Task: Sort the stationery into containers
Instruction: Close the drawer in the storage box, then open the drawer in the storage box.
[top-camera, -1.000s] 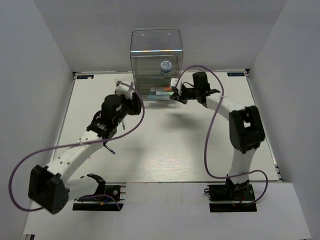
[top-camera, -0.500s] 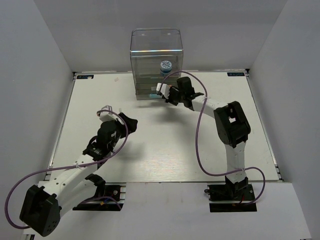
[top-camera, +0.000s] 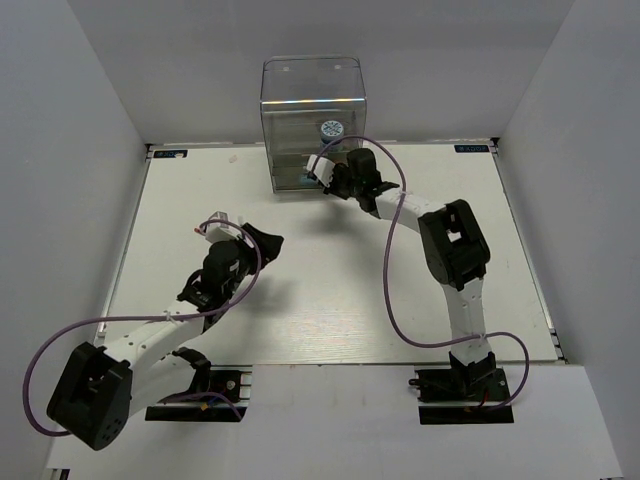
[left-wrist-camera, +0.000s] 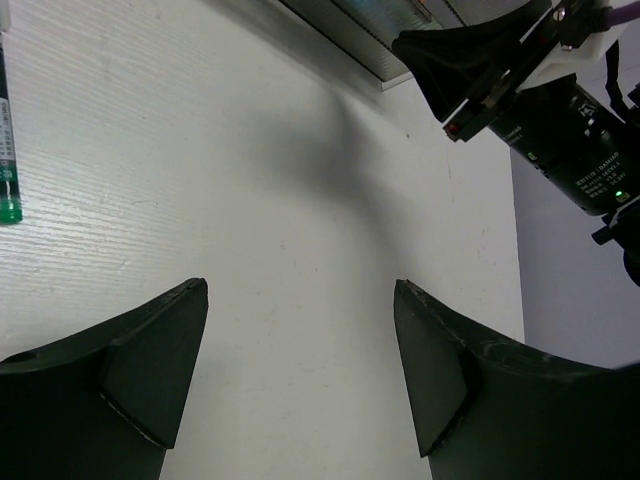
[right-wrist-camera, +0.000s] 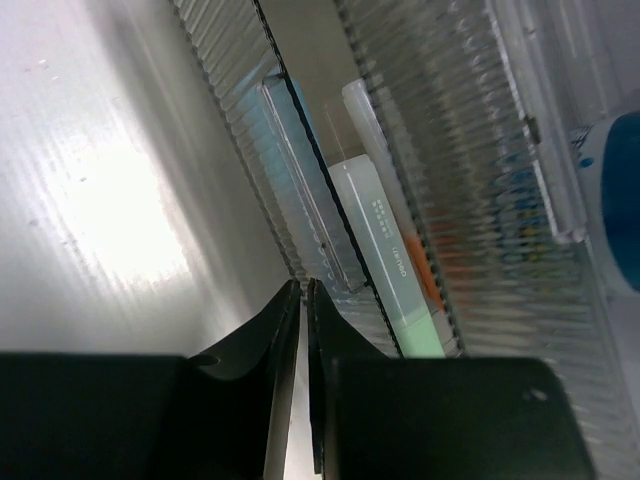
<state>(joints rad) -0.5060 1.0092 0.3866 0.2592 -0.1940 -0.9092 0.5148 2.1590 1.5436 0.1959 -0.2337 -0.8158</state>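
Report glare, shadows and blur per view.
Top external: sharp, soft shadows on the table, sheen on the cabinet. Left wrist: left gripper dark, broad shadow beyond it. Right wrist: bright glare on the table, ribbed drawers smear their contents.

The top view is lit brightly and evenly from above. Only soft, pale shadows are cast on the white bench (top-camera: 330, 300), and a faint rainbow sheen is seen across the clear cabinet (top-camera: 313, 100). In the left wrist view a broad, diffuse shadow is thrown over the bench, and the left pincer (left-wrist-camera: 300, 290) is rendered dark and slightly soft. In the right wrist view a blown-out patch of glare is seen on the bench, the ribbed drawers (right-wrist-camera: 470, 200) are blurred, and the right pincer (right-wrist-camera: 304, 285) is reduced to a silhouette.
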